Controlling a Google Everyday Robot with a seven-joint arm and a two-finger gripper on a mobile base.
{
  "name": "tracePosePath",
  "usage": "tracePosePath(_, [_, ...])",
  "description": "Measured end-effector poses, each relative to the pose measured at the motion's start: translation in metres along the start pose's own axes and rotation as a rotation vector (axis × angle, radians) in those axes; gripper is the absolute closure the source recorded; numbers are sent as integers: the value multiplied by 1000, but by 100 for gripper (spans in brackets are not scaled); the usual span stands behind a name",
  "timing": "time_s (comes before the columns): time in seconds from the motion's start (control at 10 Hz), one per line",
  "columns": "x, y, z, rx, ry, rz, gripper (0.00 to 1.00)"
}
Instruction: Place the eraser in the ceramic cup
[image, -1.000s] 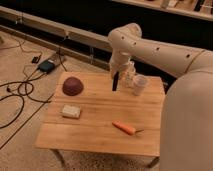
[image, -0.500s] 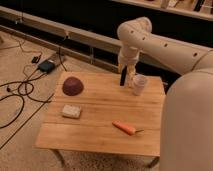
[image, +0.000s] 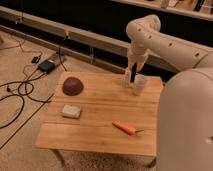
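Note:
My gripper (image: 130, 71) hangs pointing down over the far right part of the wooden table (image: 100, 132), shut on the eraser (image: 128, 78), a slim dark block that sticks down from between the fingers. The eraser's lower end is well above the tabletop. The ceramic cup (image: 140, 85), small and whitish, stands upright right beside it, just right of the gripper. The eraser is left of the cup's rim, not over its opening. The white arm bends down from the upper right.
A dark red dome-shaped bowl (image: 73, 86) sits at the table's left rear. A flat white-beige pad (image: 71, 111) lies at the left front, and an orange carrot-like thing (image: 125, 128) lies at the front middle. Cables and a small box (image: 46, 65) lie on the floor to the left.
The gripper has carried the eraser to the right and toward the back of the table, from left of the cup to right beside it. Nothing else on the table has moved.

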Motion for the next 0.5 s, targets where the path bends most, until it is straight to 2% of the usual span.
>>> tracePosePath(0.5, [-7,-22,17,45,-34,35,100])
